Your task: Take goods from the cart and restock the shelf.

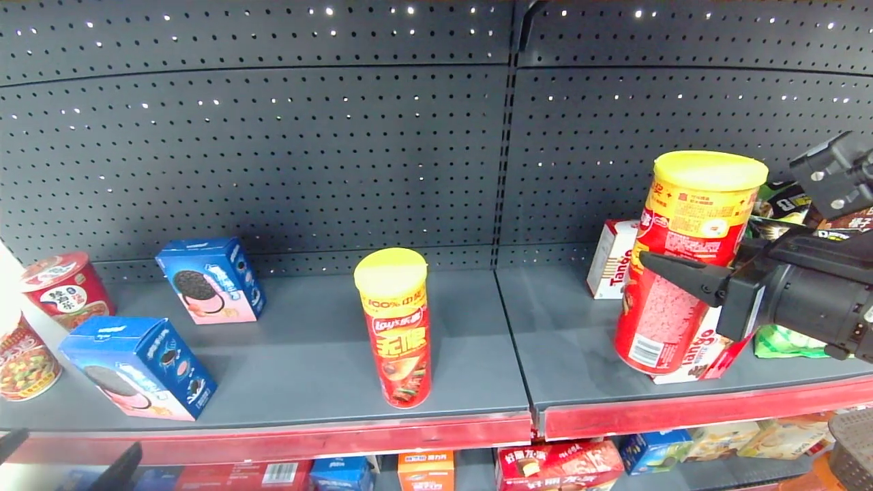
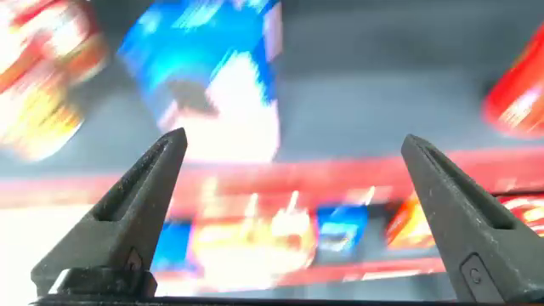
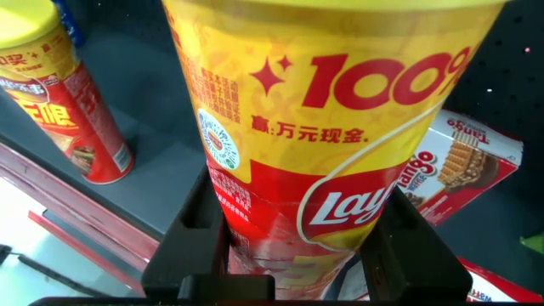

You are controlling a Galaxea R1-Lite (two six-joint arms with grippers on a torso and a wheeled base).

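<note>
Canister, glossy cylinder, between black jaws

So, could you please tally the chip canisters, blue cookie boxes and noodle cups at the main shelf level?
Chip canisters: 2, the standing chip canister and the held chip canister in the right gripper
Blue cookie boxes: 2, the rear blue cookie box and the front blue cookie box
Noodle cups: 2, the rear noodle cup and the front noodle cup
Total: 6
</note>
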